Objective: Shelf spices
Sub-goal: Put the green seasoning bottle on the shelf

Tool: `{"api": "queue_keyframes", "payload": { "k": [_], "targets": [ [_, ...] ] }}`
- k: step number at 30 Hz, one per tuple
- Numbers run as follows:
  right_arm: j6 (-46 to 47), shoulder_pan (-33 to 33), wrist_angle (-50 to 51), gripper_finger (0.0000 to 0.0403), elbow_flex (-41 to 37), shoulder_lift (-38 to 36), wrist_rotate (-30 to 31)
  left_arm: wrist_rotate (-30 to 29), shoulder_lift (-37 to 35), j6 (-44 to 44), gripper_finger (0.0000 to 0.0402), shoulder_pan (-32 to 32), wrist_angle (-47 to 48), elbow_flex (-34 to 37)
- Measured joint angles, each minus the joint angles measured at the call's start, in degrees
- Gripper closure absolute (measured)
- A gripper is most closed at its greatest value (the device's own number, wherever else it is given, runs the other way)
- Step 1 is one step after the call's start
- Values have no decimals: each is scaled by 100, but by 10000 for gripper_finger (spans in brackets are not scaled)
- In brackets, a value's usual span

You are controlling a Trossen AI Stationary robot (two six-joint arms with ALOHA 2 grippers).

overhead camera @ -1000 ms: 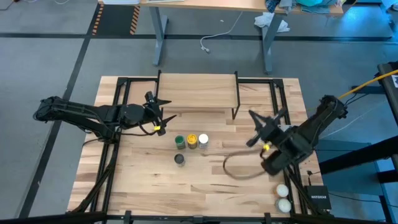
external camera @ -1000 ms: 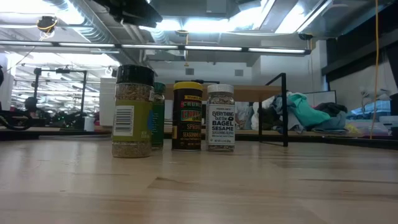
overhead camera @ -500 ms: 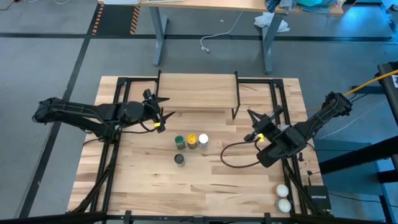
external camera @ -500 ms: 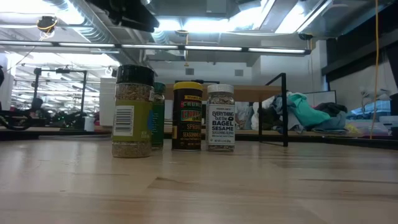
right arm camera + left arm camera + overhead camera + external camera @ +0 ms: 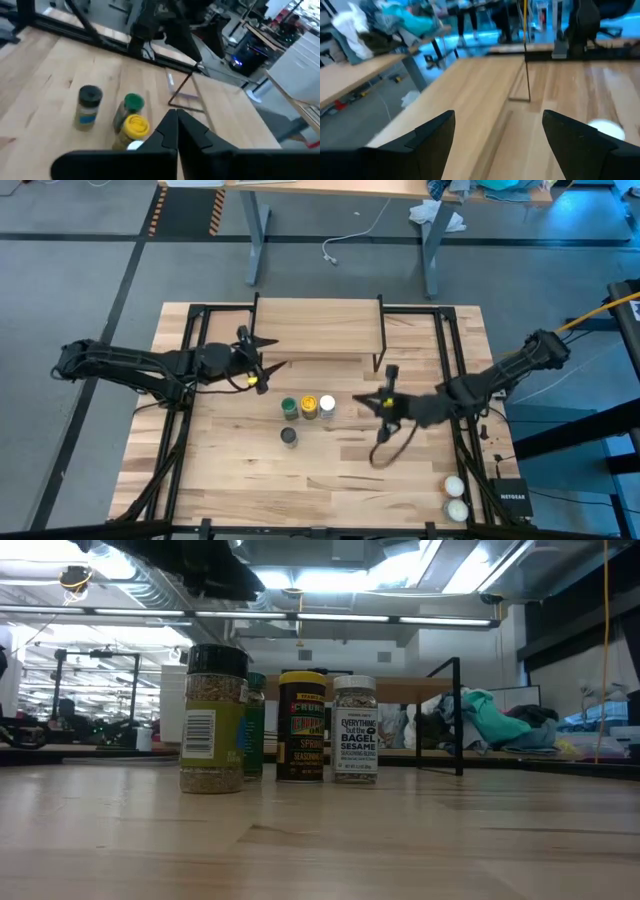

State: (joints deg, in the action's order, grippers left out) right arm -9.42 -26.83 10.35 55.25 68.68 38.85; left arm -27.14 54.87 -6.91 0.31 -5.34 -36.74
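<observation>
Four small cylindrical spice jars stand on the light-wood bench (image 5: 240, 470), in front of the low light-wood shelf on thin black legs (image 5: 318, 327). Green-lidded jar (image 5: 288, 407), amber yellow-lidded jar (image 5: 309, 406) and white-lidded jar (image 5: 327, 405) sit in a tight row; the black-lidded jar (image 5: 289, 436) stands alone just in front of the green one. None is on the shelf.

Right hand (image 5: 376, 402) hangs high above the bench, to the right of the white-lidded jar, on the row's right end, apart from it. Its fingers are pressed together and hold nothing; the right wrist view shows them meeting in a point to the right of the yellow lid.

Left hand (image 5: 266, 367) hovers near the shelf's front-left corner, behind and left of the green-lidded jar, fingers spread wide, empty.

Change from a second ago: the right arm has swung in from the bench's right side and stretched toward the jar row; the left hand has barely moved, and the jars have not shifted.

Two whitish balls (image 5: 456, 497) lie at the bench's front-right corner.
</observation>
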Motion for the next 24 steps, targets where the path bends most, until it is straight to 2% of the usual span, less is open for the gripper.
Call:
{"api": "queue_keyframes", "payload": {
  "k": [5, 10, 15, 19, 24],
  "targets": [
    [195, 845, 142, 402, -513, -677, -192, 2, -146, -357, 108, 53, -314, 10],
    [12, 1362, -226, 402, -1039, -1823, -629, 6, -492, -547, 108, 279, -309, 10],
    [-328, 1605, -209, 402, -1398, -3027, -698, 341, -861, -555, 108, 607, -178, 10],
    [-701, 1644, -177, 402, -1686, -3973, -685, 372, -969, -391, 108, 873, 180, 10],
    [-631, 1642, -144, 402, -2445, -5202, -636, 467, -953, -41, 108, 1033, 278, 223]
  ]
}}
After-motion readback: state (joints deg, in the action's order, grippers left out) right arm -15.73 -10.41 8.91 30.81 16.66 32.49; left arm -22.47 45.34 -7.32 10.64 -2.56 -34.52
